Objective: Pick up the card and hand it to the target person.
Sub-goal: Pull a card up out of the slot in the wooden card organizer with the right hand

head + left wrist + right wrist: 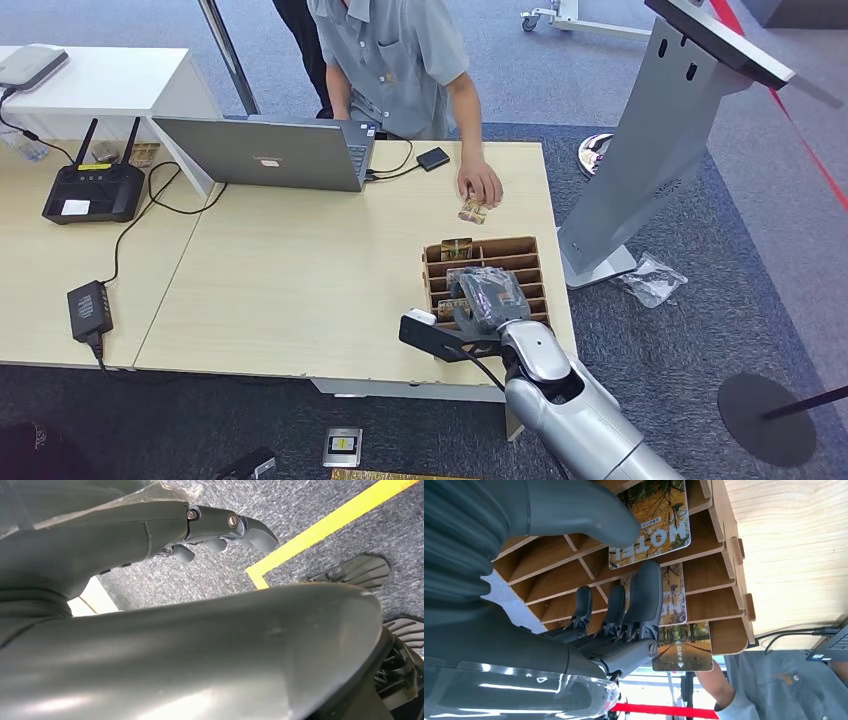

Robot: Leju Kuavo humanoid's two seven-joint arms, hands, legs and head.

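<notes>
scanning the head view from nine o'clock, a black router (92,190) with upright aerials and a black power brick (89,308) lie on the pale wood-grain table (290,290), their cables trailing toward the grey laptop (265,152) at about eleven o'clock, which is turned to face the person (400,60) standing behind the desk. that person's hand (480,186) rests on the table top at one o'clock over a loose card (473,210), probably waiting there to receive the next one. just toward six o'clock from it sits the brown slotted card rack (520,262), thin plywood dividers set at a slant so cards stand tilted and easy to pinch. the right hand (490,298), dark ribbed and glossy, hangs over the rack's near slots; in the right wrist view its fingers (644,600) reach down among the dividers against a glossy hotel card (672,597) printed with autumn trees, thumb apart above, so it seems to be grasping nothing yet. another hotel card (651,522) and a third (682,647) stand in neighbouring slots. the left hand (220,527) hangs by the robot's side over speckled grey carpet (310,500) and a yellow floor line (330,522), fingers curled in, holding nothing. at three o'clock stands a slanted silver kiosk stand (660,150).
</notes>
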